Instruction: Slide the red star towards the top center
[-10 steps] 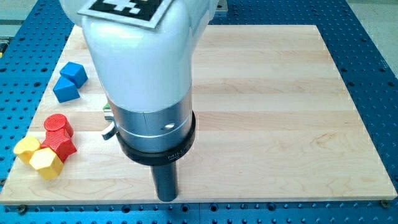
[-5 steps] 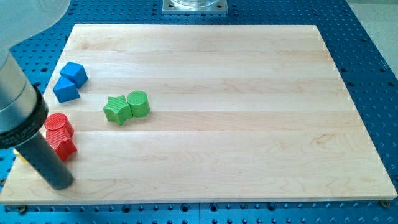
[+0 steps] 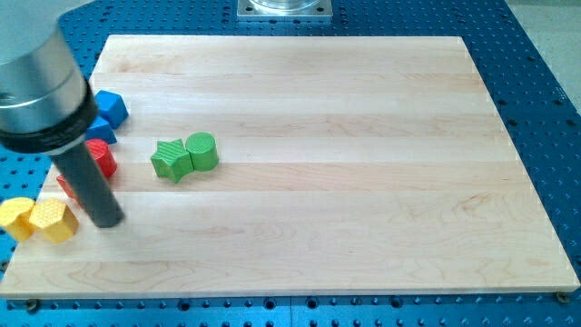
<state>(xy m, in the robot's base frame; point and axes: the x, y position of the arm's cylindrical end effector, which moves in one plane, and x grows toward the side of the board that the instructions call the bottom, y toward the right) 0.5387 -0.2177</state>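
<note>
My tip (image 3: 105, 222) rests on the wooden board (image 3: 363, 91) near its left edge. Two red blocks are mostly hidden behind the rod: one (image 3: 103, 157) shows to the rod's right, the other (image 3: 64, 186) peeks out on its left, just above the tip. The one on the left is the star. The rod touches or nearly touches both.
Two yellow blocks (image 3: 15, 218) (image 3: 53, 221) lie left of the tip at the board's left edge. A blue block (image 3: 112, 107) sits above the red ones, and a second blue one (image 3: 99, 130) is partly hidden. A green star (image 3: 169, 159) and a green cylinder (image 3: 202, 151) touch at centre-left.
The arm swung from the board's bottom centre to the left edge, then up. The red blocks have shifted up towards the blue ones. The yellow blocks show again.
</note>
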